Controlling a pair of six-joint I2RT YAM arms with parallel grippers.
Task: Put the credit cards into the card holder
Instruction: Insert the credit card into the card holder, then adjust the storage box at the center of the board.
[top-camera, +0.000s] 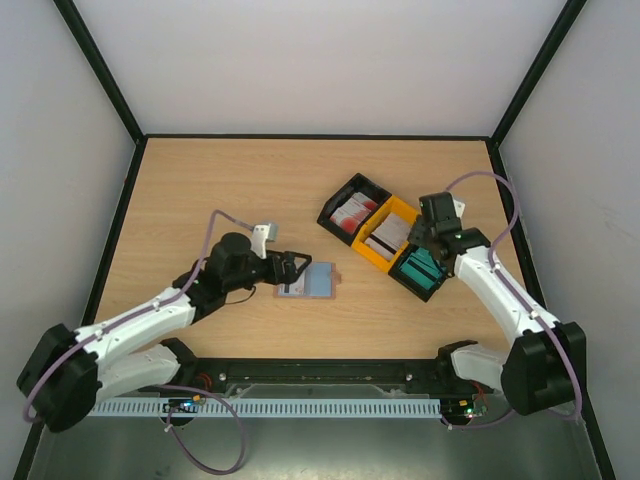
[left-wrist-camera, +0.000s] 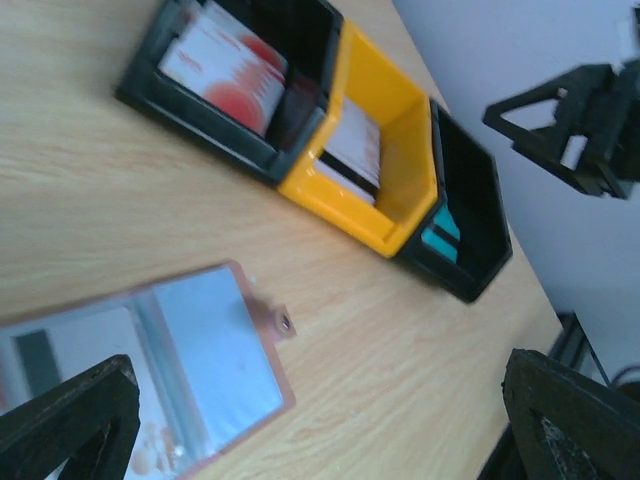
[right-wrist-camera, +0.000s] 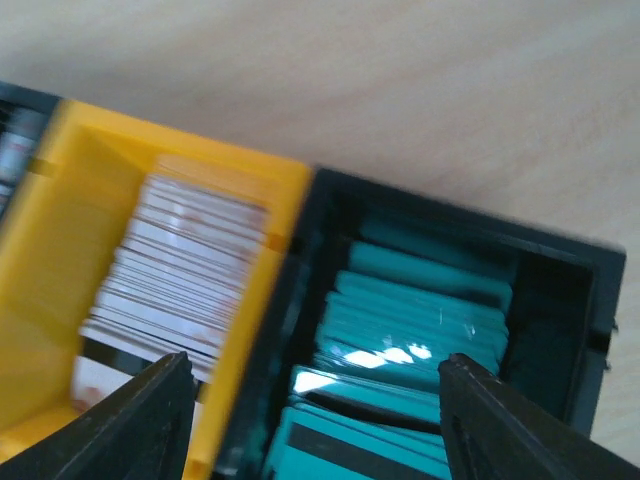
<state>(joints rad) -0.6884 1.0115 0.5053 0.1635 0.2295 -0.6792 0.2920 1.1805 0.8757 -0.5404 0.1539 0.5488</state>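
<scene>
Card holder (left-wrist-camera: 205, 345) lies half cut off under spread left fingers (left-wrist-camera: 70, 420); right fingers (right-wrist-camera: 130, 420) spread.

teal credit cards (right-wrist-camera: 420, 310), yellow tray (right-wrist-camera: 60, 190)

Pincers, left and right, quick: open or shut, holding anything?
Left pincer: open, empty, at the card holder.
Right pincer: open, empty, above the teal cards.

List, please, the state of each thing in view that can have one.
card holder: unfolded, lying flat on the table.
left claw: open, above the card holder, empty.
right claw: open, above the teal credit cards, empty.
trays: all three stocked with cards.
</scene>
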